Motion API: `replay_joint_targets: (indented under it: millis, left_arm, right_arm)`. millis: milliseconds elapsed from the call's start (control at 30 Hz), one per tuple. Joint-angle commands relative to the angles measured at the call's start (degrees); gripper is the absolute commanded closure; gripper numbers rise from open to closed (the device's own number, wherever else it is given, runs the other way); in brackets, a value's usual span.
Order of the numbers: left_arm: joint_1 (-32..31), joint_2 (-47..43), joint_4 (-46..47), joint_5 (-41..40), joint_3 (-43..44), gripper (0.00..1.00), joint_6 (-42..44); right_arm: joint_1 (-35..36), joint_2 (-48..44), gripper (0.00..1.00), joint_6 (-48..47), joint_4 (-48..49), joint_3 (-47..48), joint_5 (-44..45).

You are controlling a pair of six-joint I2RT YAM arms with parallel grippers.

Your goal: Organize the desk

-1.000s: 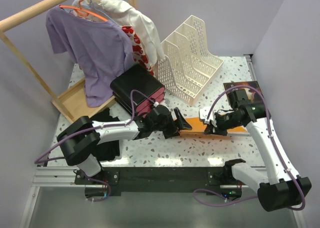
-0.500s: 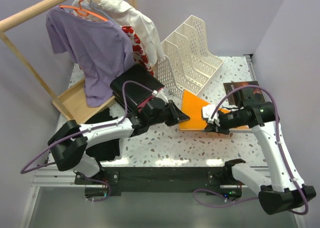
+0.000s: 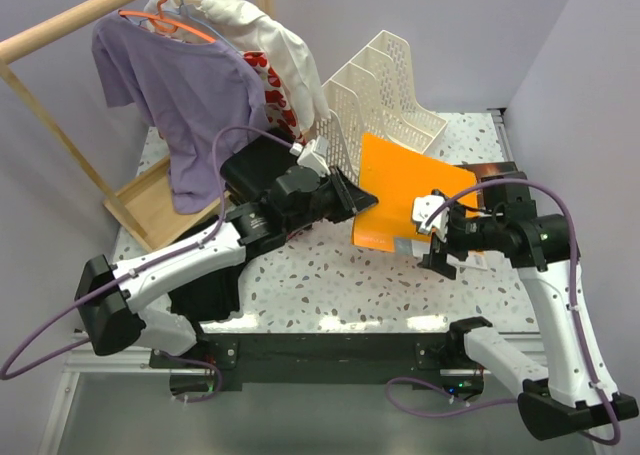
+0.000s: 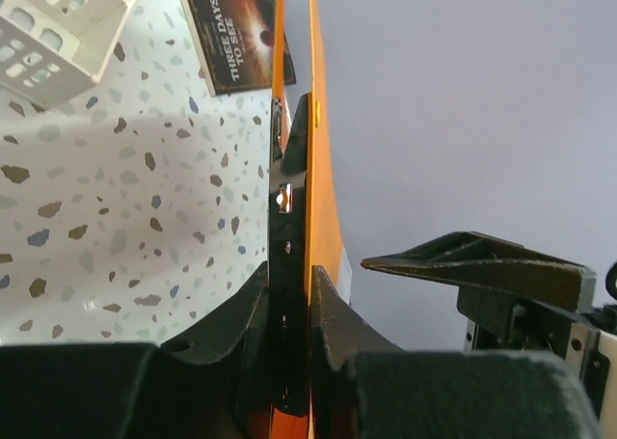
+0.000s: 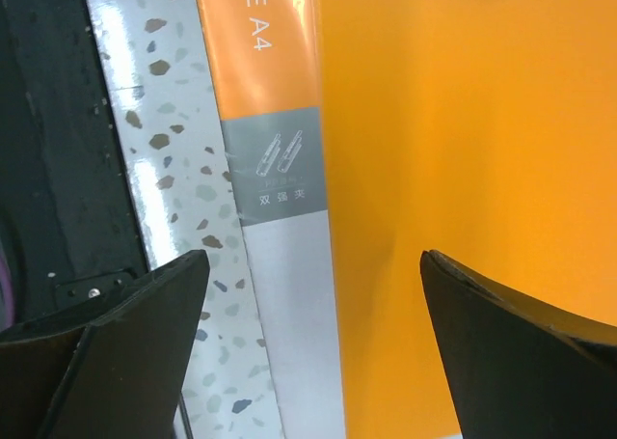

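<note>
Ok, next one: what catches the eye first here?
The bright orange folder, held tilted above the desk in front of the white file rack. The left gripper is clamped on its left edge, while the right gripper stands open at its near right edge. Back left, a purple shirt hangs on a wooden rail.

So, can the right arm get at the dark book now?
Probably yes: the right gripper has open, empty jaws, and the book lies close beside that arm. The orange folder, held in the left gripper, partly covers it from view.
</note>
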Motion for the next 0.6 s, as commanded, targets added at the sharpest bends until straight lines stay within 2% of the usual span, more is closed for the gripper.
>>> replay_joint_targets:
  millis: [0, 167, 233, 300, 400, 467, 500, 567]
  left_arm:
    - [1.8, 2.4, -2.6, -3.9, 9.1, 1.00, -4.1]
    - [3.3, 9.0, -9.1, -4.7, 21.1, 1.00, -7.2]
    - [3.9, 10.9, -11.2, -4.5, 24.0, 1.00, -9.6]
    - [4.9, 13.4, -11.5, -3.8, 27.3, 1.00, -10.9]
    - [6.0, 17.3, -12.9, -0.5, 32.2, 1.00, -12.3]
    - [6.0, 19.1, -13.3, 0.3, 35.1, 1.00, -12.5]
    - [6.0, 19.4, -14.0, 0.7, 35.7, 1.00, -12.7]
    - [6.0, 19.3, -14.3, 0.6, 36.4, 1.00, -12.6]
  right_arm:
    - [0.3, 0.0, 0.01, 6.6, 6.9, 4.7, 2.7]
    - [1.9, 1.9, 0.01, 9.6, 12.9, 6.9, 8.8]
    - [4.5, 2.5, 0.01, 10.3, 14.9, 7.0, 11.5]
    - [10.0, 3.3, 0.01, 11.3, 15.9, 6.9, 17.9]
    - [18.1, 2.8, 0.01, 13.6, 23.7, 3.5, 31.3]
    - [20.5, 2.8, 0.01, 13.8, 30.7, 0.2, 37.5]
    - [21.7, 2.7, 0.02, 12.7, 33.2, -2.1, 43.6]
    - [22.0, 2.8, 0.04, 11.7, 40.1, -4.0, 47.5]
